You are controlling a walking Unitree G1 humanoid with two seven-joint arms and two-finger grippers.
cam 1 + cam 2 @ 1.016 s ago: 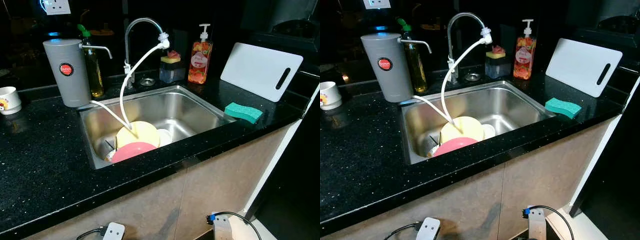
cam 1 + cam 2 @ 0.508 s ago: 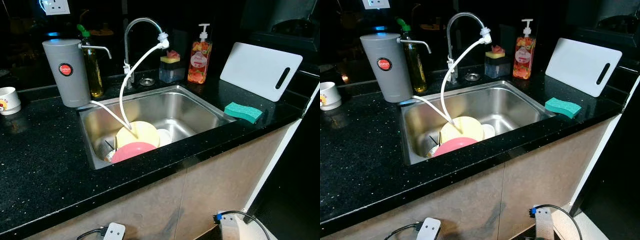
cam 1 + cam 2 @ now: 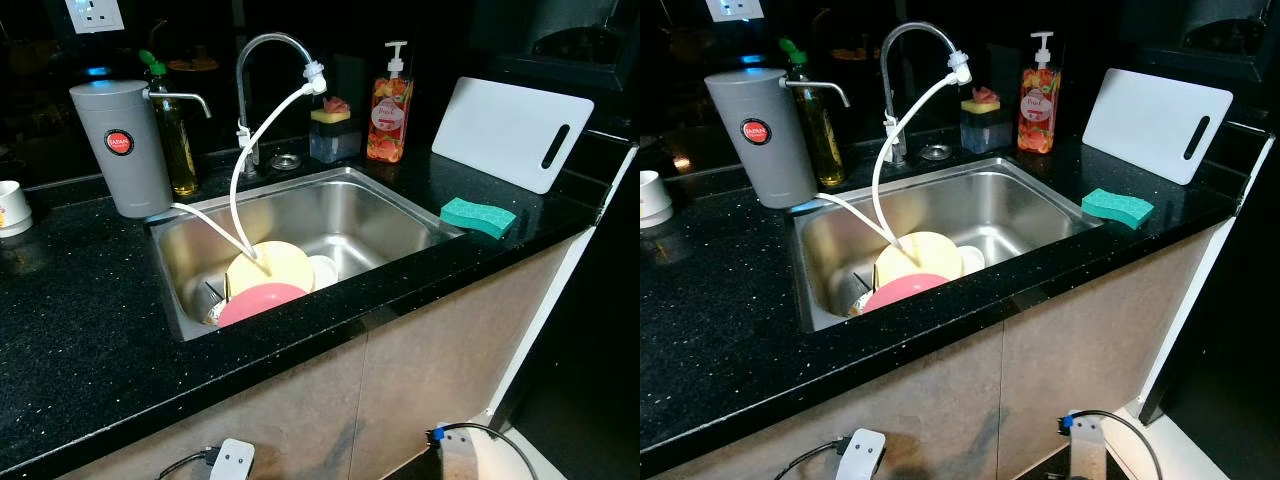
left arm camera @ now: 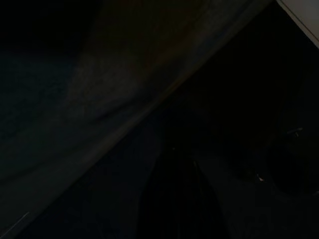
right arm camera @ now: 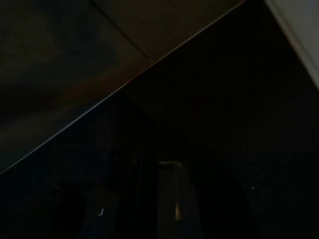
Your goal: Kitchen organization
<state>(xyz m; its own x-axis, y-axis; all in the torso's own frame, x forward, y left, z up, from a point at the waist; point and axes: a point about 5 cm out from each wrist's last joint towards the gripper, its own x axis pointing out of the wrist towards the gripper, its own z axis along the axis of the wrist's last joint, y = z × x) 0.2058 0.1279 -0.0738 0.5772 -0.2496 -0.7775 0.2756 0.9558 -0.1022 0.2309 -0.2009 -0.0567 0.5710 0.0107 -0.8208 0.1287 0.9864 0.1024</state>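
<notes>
A steel sink (image 3: 372, 228) is set into a black speckled counter (image 3: 80, 330). In its front left corner a yellow plate (image 3: 272, 268) leans behind a pink plate (image 3: 258, 301), with a small white dish (image 3: 322, 270) beside them. A white hose (image 3: 258, 135) runs from the faucet (image 3: 262, 45) down to the plates. A green sponge (image 3: 478, 217) lies on the counter right of the sink. My left arm (image 3: 232, 460) and right arm (image 3: 455, 452) hang low in front of the cabinet. Both wrist views are very dark.
Behind the sink stand a grey filter canister (image 3: 120, 150), an oil bottle (image 3: 180, 150), a sponge holder (image 3: 334, 135) and a soap dispenser (image 3: 388, 115). A white cutting board (image 3: 510, 132) leans at the back right. A cup (image 3: 10, 205) sits at the far left.
The whole picture has shifted a little, so the camera has moved. My right arm has drifted slightly to the right. Nothing on the counter or in the sink has moved.
</notes>
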